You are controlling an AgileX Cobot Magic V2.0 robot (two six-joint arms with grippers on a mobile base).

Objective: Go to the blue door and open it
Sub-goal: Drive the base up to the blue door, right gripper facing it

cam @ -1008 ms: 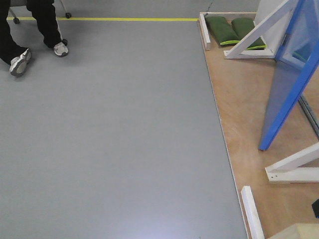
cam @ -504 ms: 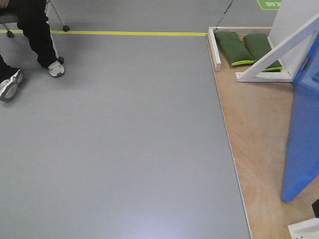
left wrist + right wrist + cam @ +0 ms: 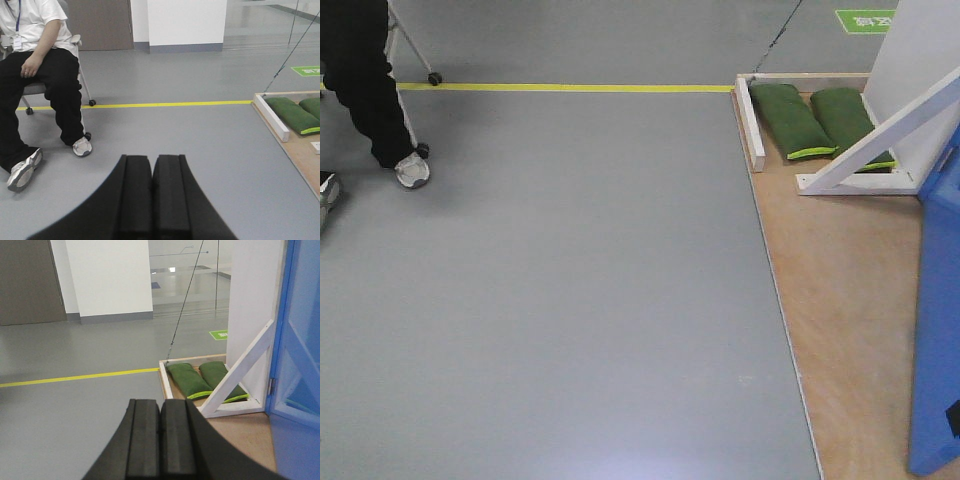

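The blue door [image 3: 938, 330] is a glossy bright-blue panel cut off by the right edge of the front view, standing on the wooden platform [image 3: 840, 300]. It also fills the right edge of the right wrist view [image 3: 300, 435]. Its handle and lock are out of view. My left gripper [image 3: 151, 158] is shut and empty, held over grey floor and facing a seated person. My right gripper [image 3: 160, 402] is shut and empty, left of the door and pointing toward the platform corner. Only the dark tip of my right gripper shows at the right edge of the front view.
A white wall panel with a diagonal brace [image 3: 905, 110] stands behind the door, with two green sandbags [image 3: 810, 120] at its foot. A person on a wheeled chair [image 3: 40, 75] sits at the far left. A yellow floor line [image 3: 570, 87] crosses the grey floor.
The view has advanced: the yellow line, sandbags and brace have slid down the frame. The blue door has shifted to the right edge and looks nearer. The person's feet have slid down and left in the frame.
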